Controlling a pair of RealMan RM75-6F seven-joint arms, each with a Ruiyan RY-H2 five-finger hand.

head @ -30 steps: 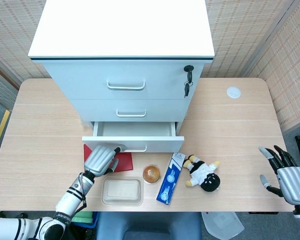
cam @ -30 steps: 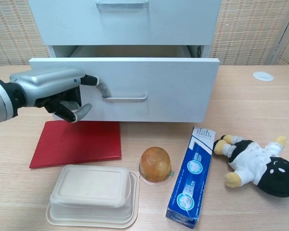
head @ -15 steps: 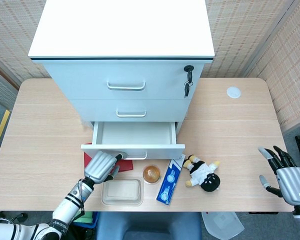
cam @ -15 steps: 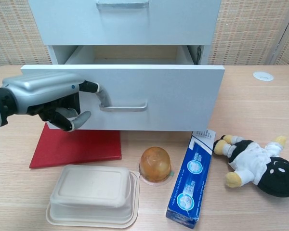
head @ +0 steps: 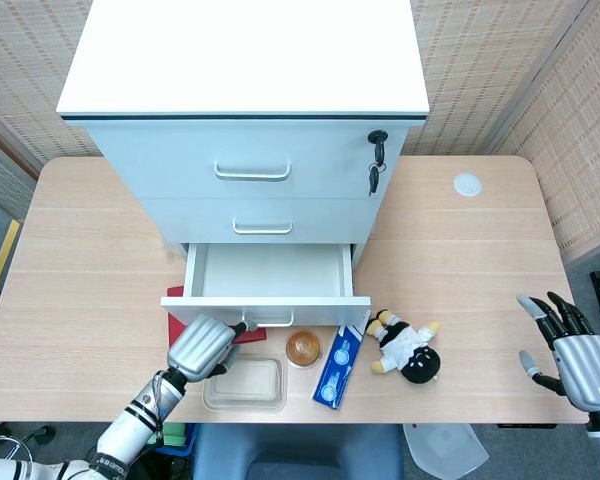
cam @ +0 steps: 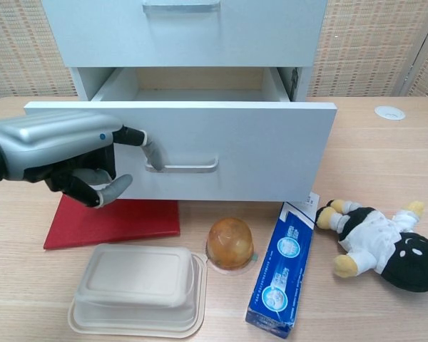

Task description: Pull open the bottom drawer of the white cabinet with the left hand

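chest view shows the silver and black left hand (cam: 60, 153) at the left end of the curved metal handle (cam: 182, 165) on the bottom drawer (cam: 182, 149) of the white cabinet (head: 245, 120). one finger is hooked behind the bar while the rest curl loosely below, so the hand holds the handle by a hook, not a full wrap. that suits a straight pull toward the near edge. gripping off-centre could skew the drawer on its runners, though the front looks square to the cabinet in the head view.

the drawer stands well out, its empty white inside (head: 270, 272) exposed, so i judge the task almost done. its front overhangs the flat red booklet (cam: 114, 219) on the light wooden table (head: 460, 250). just near of it lie a beige lidded food tray (cam: 138, 288), an orange jelly cup (cam: 230, 244), a blue toothpaste box (cam: 284, 260) whose far end touches or nearly touches the drawer front, and a black and white plush doll (cam: 381, 246). these crowd the pulling path.

the silver right hand (head: 570, 350) rests idle at the near right, fingers spread, holding nothing.
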